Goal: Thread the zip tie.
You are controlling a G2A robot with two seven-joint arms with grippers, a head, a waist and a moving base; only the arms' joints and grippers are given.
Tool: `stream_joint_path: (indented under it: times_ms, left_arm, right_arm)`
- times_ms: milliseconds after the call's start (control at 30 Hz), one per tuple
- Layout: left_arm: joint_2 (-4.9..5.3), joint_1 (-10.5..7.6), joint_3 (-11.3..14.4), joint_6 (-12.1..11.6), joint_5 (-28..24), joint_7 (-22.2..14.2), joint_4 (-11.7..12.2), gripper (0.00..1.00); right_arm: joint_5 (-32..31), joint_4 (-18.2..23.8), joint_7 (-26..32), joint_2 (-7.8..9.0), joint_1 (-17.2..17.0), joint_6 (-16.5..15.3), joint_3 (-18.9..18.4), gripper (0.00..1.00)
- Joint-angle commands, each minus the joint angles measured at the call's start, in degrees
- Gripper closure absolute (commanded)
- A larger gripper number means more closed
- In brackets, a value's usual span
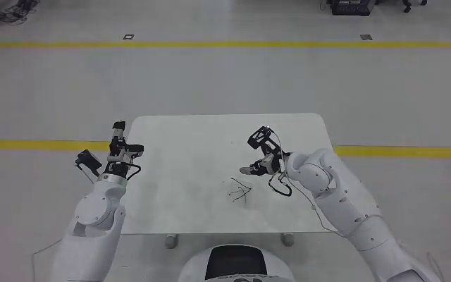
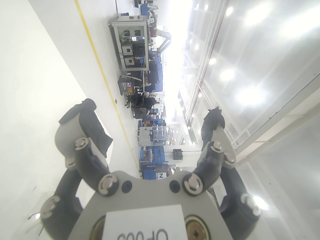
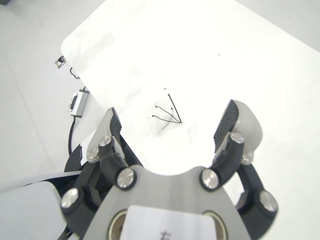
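- Top view: white table [image 1: 211, 141] mid-frame. The zip ties [image 1: 240, 190] (several, black, a loose tangle) lie on it at lower centre, slightly right of the middle.
- Top view: right gripper [image 1: 255, 151] is right of centre over the table, near the ties and up-right of them, not touching. Jaws spread.
- Top view: left gripper [image 1: 125, 139] is at the table's left edge, mid-left of frame, well apart from the ties, with nothing in it.
- Top view: yellow line [image 1: 225, 44] crosses the floor in the upper frame.
- Left wrist view: left gripper [image 2: 150, 111] points off into the room, toward the ceiling lights [image 2: 250, 96]. Jaws wide apart and empty.
- Right wrist view: right gripper [image 3: 172, 108] looks down on the table [image 3: 175, 38]. Jaws spread wide, holding nothing. The zip ties [image 3: 172, 116] lie flat on the table, seen between the two fingers [image 3: 116, 123].
- Right wrist view: grey box [image 3: 78, 102] with a cable sits on the floor just beside the table edge.
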State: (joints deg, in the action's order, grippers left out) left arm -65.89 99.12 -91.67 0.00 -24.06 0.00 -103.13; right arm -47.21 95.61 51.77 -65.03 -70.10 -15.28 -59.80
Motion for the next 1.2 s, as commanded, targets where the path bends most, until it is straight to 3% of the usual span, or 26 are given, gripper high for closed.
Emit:
stream_joint_path:
  times_ms: [0,100,200,433,500,933,1000,1167]
  left_arm:
    - [0.00,0.00,0.0,0.0,0.0,0.0,0.0,0.00]
    - [0.00,0.00,0.0,0.0,0.0,0.0,0.0,0.00]
    - [0.00,0.00,0.0,0.0,0.0,0.0,0.0,0.00]
    - [0.00,0.00,0.0,0.0,0.0,0.0,0.0,0.00]
    - [0.00,0.00,0.0,0.0,0.0,0.0,0.0,0.00]
    - [0.00,0.00,0.0,0.0,0.0,0.0,0.0,0.00]
    - [0.00,0.00,0.0,0.0,0.0,0.0,0.0,0.00]
    - [0.00,0.00,0.0,0.0,0.0,0.0,0.0,0.00]
  right_arm:
    - [-3.5,0.1,0.5,0.00,0.8,-1.3,1.2,0.00]
    - [-5.4,-1.2,3.2,-0.18,3.2,-4.2,3.3,0.00]
    - [-6.2,-2.4,6.4,-0.50,6.9,-4.2,7.3,0.00]
    - [-1.9,-8.6,9.7,-0.79,17.8,-4.2,20.1,0.00]
    - [0.5,-9.9,10.4,-0.81,21.1,-4.2,25.4,0.00]
    - [0.3,-10.4,11.0,-0.80,21.5,-4.2,26.7,0.00]
    - [-0.2,-11.1,12.2,-1.00,22.5,-4.2,28.9,0.00]
    - [5.5,-15.3,15.9,-2.23,29.1,-4.2,37.5,0.00]
